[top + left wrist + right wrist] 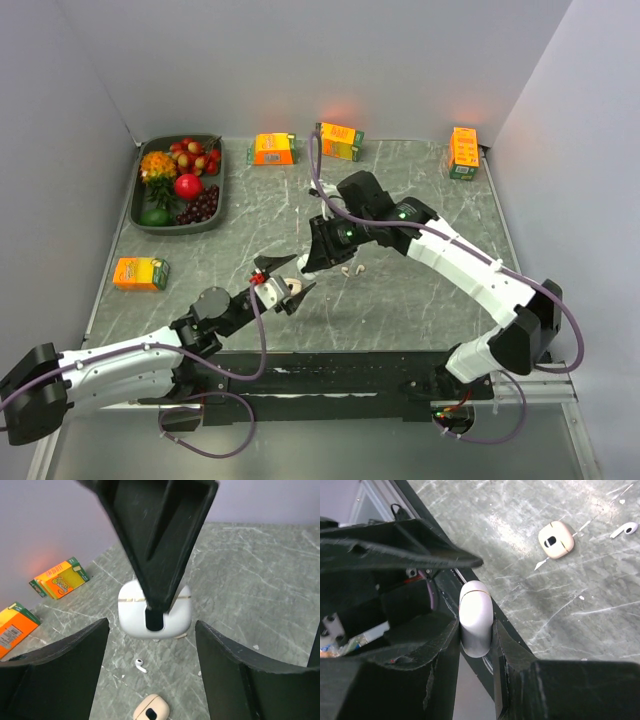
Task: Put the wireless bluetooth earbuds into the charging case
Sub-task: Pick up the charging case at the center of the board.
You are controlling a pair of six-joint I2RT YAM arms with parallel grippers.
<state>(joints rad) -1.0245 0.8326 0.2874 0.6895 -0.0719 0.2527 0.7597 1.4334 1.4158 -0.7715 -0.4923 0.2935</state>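
The right pincer point(476, 630) clenched the charging case point(476, 605) (white, rounded). The left pincer point(150, 626) gaped empty; two earbuds point(140, 665) lay on the bench point(250, 580).

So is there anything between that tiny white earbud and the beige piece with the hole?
Nothing: only bare grey marbled tabletop separates the earbud from the beige piece. The right wrist view shows it best; the left wrist view agrees.
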